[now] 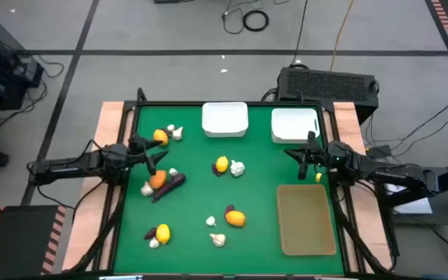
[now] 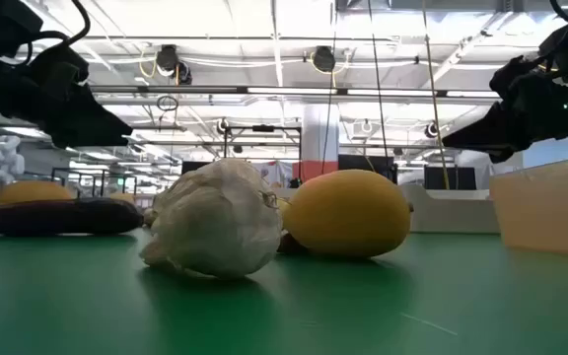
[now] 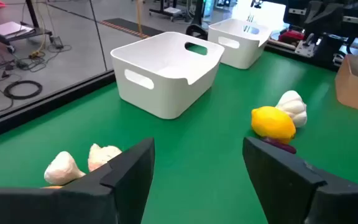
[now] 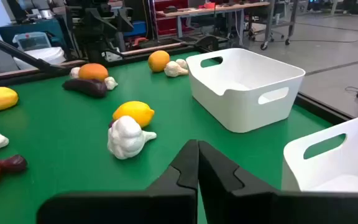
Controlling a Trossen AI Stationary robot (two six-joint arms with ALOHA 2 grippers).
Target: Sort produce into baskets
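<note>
Produce (image 1: 222, 165) lies scattered over the green table (image 1: 193, 194), none of it in a bin yet. From above, the left gripper (image 1: 150, 152) hovers near the left edge between an orange fruit with garlic (image 1: 166, 135) and a cluster of an orange fruit (image 1: 157, 180) pressed against a long purple piece (image 1: 169, 183). The right gripper (image 1: 311, 159) hangs by the right white bin (image 1: 294, 124), just behind the tan tray (image 1: 306, 219); the other white bin (image 1: 225, 120) sits at the back middle. Because pieces lie touching in mixed little heaps, a grab at one could easily drag or knock its neighbour.

At table level, a garlic bulb (image 2: 215, 232) lies in front of a yellow fruit (image 2: 348, 213); both are round and would likely roll if nudged.

In the left wrist view, the left fingers (image 3: 129, 168) stand wide apart and hold nothing, with two garlic bulbs (image 3: 82, 163) just ahead of them. Lumpy garlic may slip out of a shallow pinch.

In the right wrist view, the right fingers (image 4: 185, 165) are pressed together with nothing between them. That arm is close to the white bins, so a low sweep toward the yellow fruit (image 4: 133, 114) and garlic (image 4: 127, 138) could clip a rim and shove a bin.
</note>
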